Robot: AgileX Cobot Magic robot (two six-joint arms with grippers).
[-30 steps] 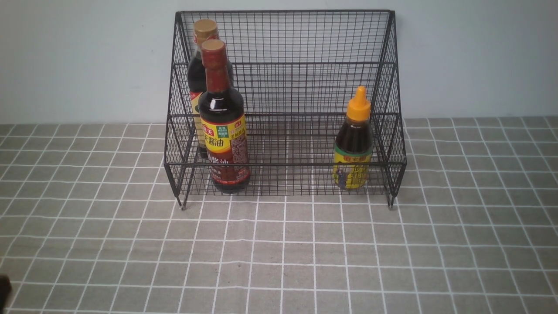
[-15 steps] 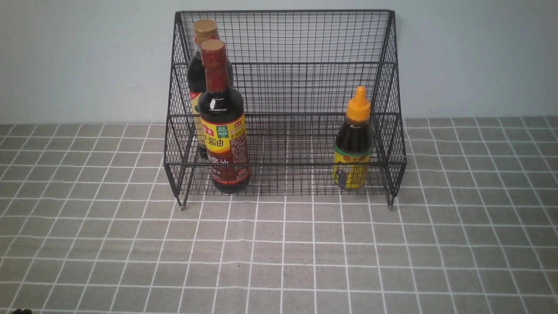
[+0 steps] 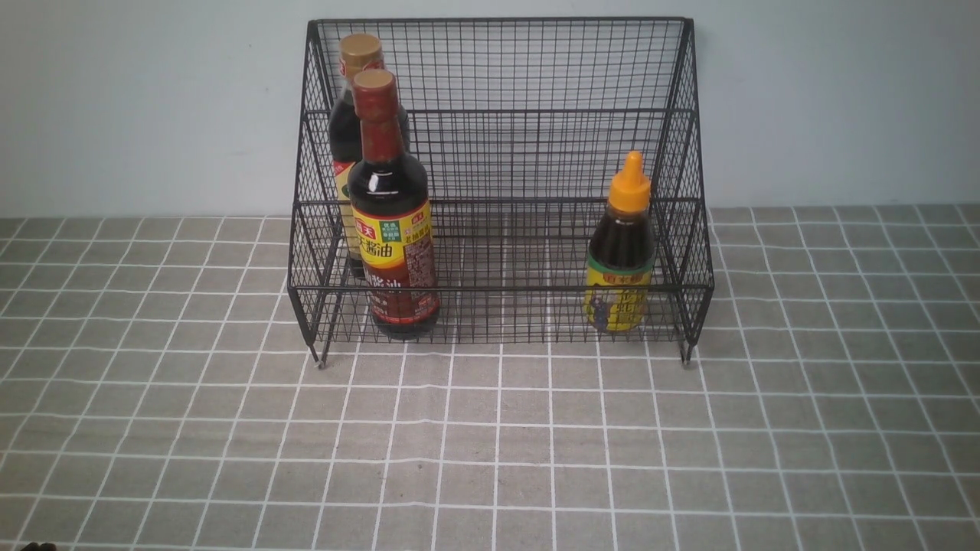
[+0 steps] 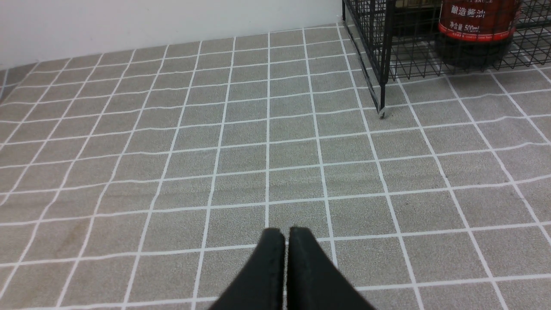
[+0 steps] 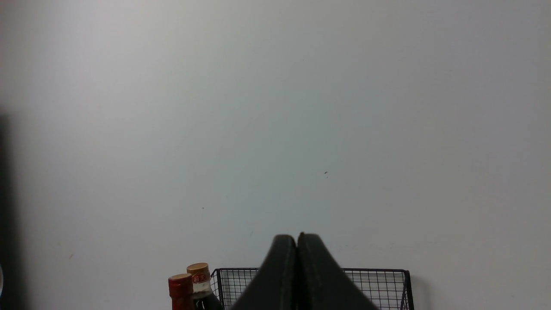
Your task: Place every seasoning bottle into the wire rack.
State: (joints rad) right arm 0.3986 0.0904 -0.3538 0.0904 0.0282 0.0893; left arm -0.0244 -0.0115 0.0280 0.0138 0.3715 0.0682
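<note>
The black wire rack [image 3: 501, 115] stands against the back wall. The tall bottle with the red-brown neck [image 3: 392, 222] stands in its lower front tier at the left. The gold-capped bottle [image 3: 360, 57] stands behind it on the upper tier. The short orange-capped bottle [image 3: 622, 252] stands in the lower tier at the right. My left gripper [image 4: 286, 234] is shut and empty, low over the cloth, left of the rack's corner [image 4: 381, 64]. My right gripper [image 5: 297, 239] is shut and empty, raised, facing the wall above the rack [image 5: 379, 284]. Neither gripper shows clearly in the front view.
A grey checked cloth [image 3: 490, 444] covers the table in front of the rack. A pale wall [image 3: 138, 107] rises right behind the rack. A dark bit of my left arm [image 3: 34, 546] shows at the bottom left corner of the front view.
The dark piece of my left arm at the front view's lower left edge has dropped almost out of the picture. The bottles and rack have not moved.
</note>
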